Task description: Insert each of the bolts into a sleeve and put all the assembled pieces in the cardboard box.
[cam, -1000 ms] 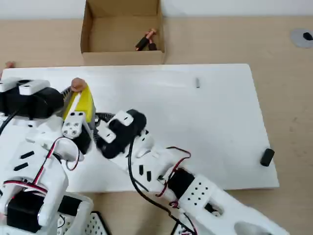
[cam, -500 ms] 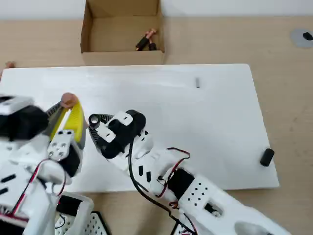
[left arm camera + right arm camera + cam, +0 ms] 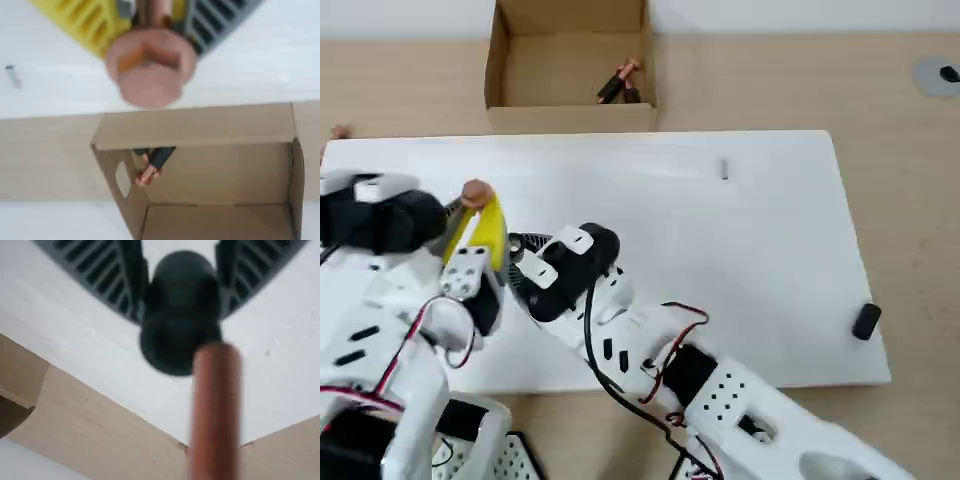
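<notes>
The left gripper (image 3: 150,12) clamps the bolt (image 3: 150,65); the right gripper (image 3: 180,265) grips the sleeve (image 3: 180,335) just beside it. The shaft tip looks off-centre at the sleeve's mouth, so it should be aligned squarely before any gentle push.

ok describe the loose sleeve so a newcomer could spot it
Find the white board and follow its right edge toward the arms' side. Near that corner a short black sleeve lies alone at the edge. No gripper holds it and no copper bolt is in it, unlike the pieces in the box.
</notes>
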`<control>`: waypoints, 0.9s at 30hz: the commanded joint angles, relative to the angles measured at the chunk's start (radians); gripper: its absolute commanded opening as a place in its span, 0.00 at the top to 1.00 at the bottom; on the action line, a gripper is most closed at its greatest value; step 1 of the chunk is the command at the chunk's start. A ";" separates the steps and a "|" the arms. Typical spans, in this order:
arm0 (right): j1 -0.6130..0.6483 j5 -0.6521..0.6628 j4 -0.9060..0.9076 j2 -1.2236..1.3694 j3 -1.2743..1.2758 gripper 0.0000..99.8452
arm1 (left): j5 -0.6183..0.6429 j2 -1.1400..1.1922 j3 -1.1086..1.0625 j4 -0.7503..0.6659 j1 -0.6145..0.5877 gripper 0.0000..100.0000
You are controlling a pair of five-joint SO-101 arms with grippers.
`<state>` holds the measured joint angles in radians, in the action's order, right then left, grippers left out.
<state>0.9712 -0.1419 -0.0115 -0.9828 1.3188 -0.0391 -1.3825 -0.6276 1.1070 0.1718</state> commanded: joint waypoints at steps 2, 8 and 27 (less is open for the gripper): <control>0.012 -0.009 -0.003 -0.031 -0.019 0.99 | -0.005 -0.007 -0.043 -0.091 0.020 0.99; 0.012 -0.011 -0.002 -0.031 -0.019 0.99 | -0.009 -0.007 -0.084 -0.132 0.020 0.99; 0.012 -0.011 0.000 -0.031 -0.025 0.99 | -0.075 -0.153 -0.264 -0.138 0.018 0.99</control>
<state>0.9743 -0.1450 -0.0054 -0.9797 1.3234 -0.0913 -1.4760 -0.8470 0.9689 0.1872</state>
